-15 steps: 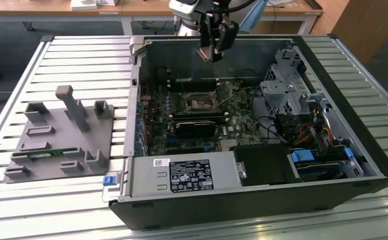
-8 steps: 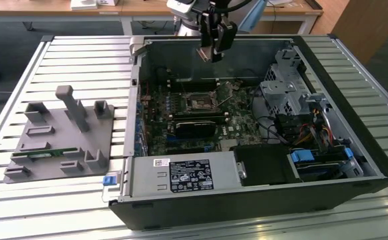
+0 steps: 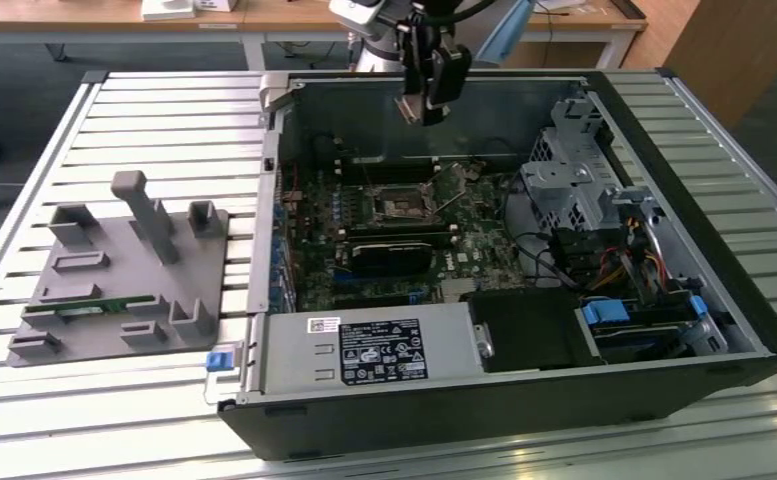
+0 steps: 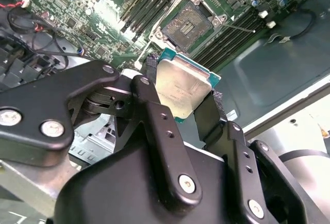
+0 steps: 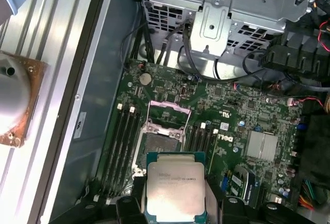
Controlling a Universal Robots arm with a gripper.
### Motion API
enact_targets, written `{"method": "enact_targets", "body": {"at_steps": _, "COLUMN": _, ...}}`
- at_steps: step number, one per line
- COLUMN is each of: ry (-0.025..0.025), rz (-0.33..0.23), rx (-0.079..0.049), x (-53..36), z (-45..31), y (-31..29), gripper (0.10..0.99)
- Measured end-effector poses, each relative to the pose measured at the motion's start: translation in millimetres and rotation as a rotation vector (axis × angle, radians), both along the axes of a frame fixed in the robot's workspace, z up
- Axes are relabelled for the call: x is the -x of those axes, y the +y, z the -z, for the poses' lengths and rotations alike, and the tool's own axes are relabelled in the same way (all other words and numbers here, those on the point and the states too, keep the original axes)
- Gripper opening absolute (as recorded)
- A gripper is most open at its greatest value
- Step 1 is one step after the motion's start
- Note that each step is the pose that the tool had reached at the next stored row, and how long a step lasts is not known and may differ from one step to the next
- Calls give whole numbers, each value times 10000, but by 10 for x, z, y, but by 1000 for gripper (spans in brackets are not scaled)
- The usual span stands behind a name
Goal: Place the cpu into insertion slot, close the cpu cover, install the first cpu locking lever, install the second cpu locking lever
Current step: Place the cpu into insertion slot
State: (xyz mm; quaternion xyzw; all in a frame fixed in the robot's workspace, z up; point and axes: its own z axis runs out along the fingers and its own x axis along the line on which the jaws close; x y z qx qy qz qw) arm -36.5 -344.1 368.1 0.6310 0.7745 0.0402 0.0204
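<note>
Cpu gripped by end effector; insertion slot below it, well apart, uncovered; placing step in hand; likely calls for square alignment, gentle lowering.

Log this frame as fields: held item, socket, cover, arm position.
held: small flat square silver-grey cpu, clamped between the black jaws
arm: above the open black computer case, cpu held in the air
socket: square silver-rimmed insertion slot in the green circuit board, pin field bare
cover: thin silver windowed cpu cover, swung open
task: cpu not yet placed
</note>
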Motion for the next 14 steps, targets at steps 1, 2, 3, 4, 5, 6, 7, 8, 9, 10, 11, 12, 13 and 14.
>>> {"method": "enact_targets", "body": {"at_steps": 1, "ry": 0, "rz": 80, "rx": 0, "x": 0, "z": 0, "y": 0, "gripper": 537}}
{"method": "enact_targets", "body": {"at_steps": 2, "ry": 0, "rz": 160, "rx": 0, "x": 0, "z": 1, "y": 0, "gripper": 537}}
{"method": "enact_targets", "body": {"at_steps": 3, "ry": 0, "rz": 238, "rx": 0, "x": 0, "z": 1, "y": 0, "gripper": 537}}
{"method": "enact_targets", "body": {"at_steps": 4, "ry": -1, "rz": 321, "rx": 0, "x": 0, "z": 2, "y": 0, "gripper": 537}}
{"method": "enact_targets", "body": {"at_steps": 5, "ry": 0, "rz": 402, "rx": -1, "x": 0, "z": 2, "y": 0, "gripper": 537}}
{"method": "enact_targets", "body": {"at_steps": 6, "ry": 0, "rz": 484, "rx": 0, "x": 0, "z": 2, "y": 0, "gripper": 537}}
{"method": "enact_targets", "body": {"at_steps": 7, "ry": 0, "rz": 562, "rx": 0, "x": 0, "z": 3, "y": 0, "gripper": 537}}
{"method": "enact_targets", "body": {"at_steps": 8, "ry": 0, "rz": 641, "rx": -1, "x": 0, "z": 3, "y": 0, "gripper": 537}}
{"method": "enact_targets", "body": {"at_steps": 9, "ry": 0, "rz": 717, "rx": 0, "x": 0, "z": 3, "y": 0, "gripper": 537}}
{"method": "enact_targets", "body": {"at_steps": 10, "ry": -1, "rz": 797, "rx": -1, "x": 0, "z": 4, "y": 0, "gripper": 537}}
{"method": "enact_targets", "body": {"at_steps": 11, "ry": 0, "rz": 867, "rx": -1, "x": 0, "z": 4, "y": 0, "gripper": 537}}
{"method": "enact_targets", "body": {"at_steps": 12, "ry": 0, "rz": 947, "rx": 0, "x": 0, "z": 4, "y": 0, "gripper": 537}}
{"method": "enact_targets", "body": {"at_steps": 13, "ry": 0, "rz": 1022, "rx": 0, "x": 0, "z": 4, "y": 0, "gripper": 537}}
{"method": "enact_targets", "body": {"at_steps": 14, "ry": 0, "rz": 1097, "rx": -1, "x": 0, "z": 5, "y": 0, "gripper": 537}}
